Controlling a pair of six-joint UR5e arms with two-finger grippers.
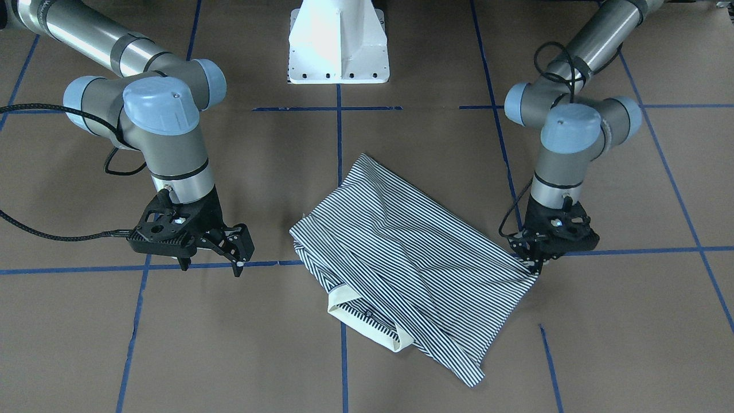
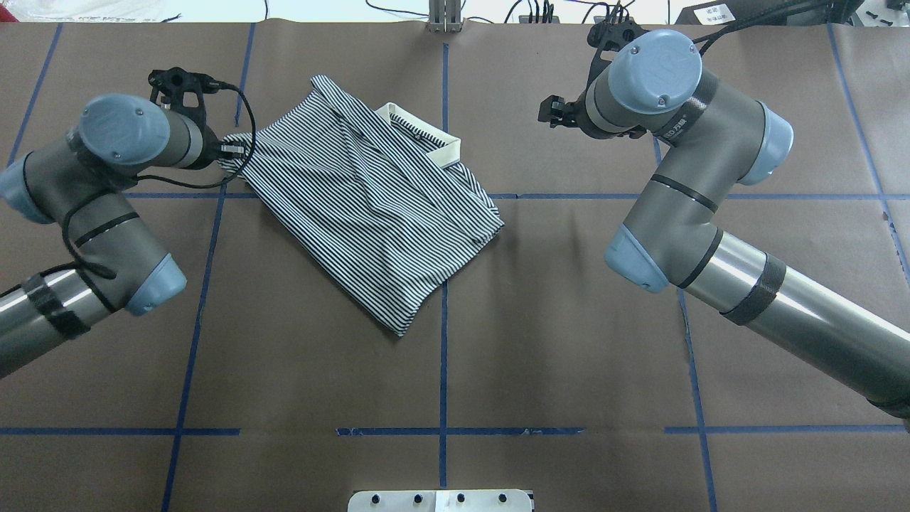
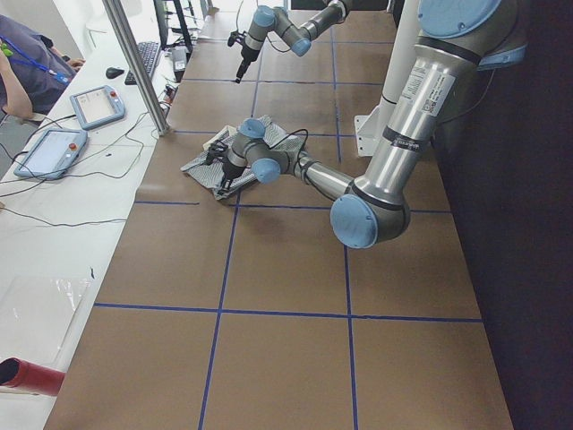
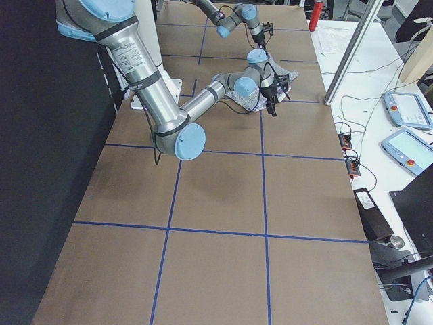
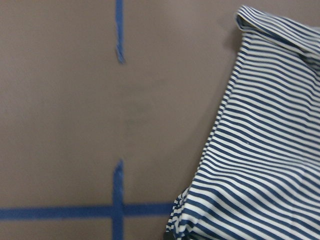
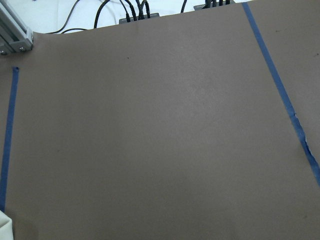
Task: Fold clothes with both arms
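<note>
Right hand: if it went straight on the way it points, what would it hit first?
Most likely the bare brown table under it; the right hand points down, clear of the striped shirt.

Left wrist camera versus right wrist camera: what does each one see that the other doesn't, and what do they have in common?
Only the left wrist view shows the striped part of the polo shirt. It fills the right side of the picture, with its edge bunched up at the bottom.

Only the right wrist view shows black cables and a metal frame along the top of the picture, and it shows just a bit of the shirt's white collar at the bottom left.

Both show the brown table marked with blue tape lines.
</note>
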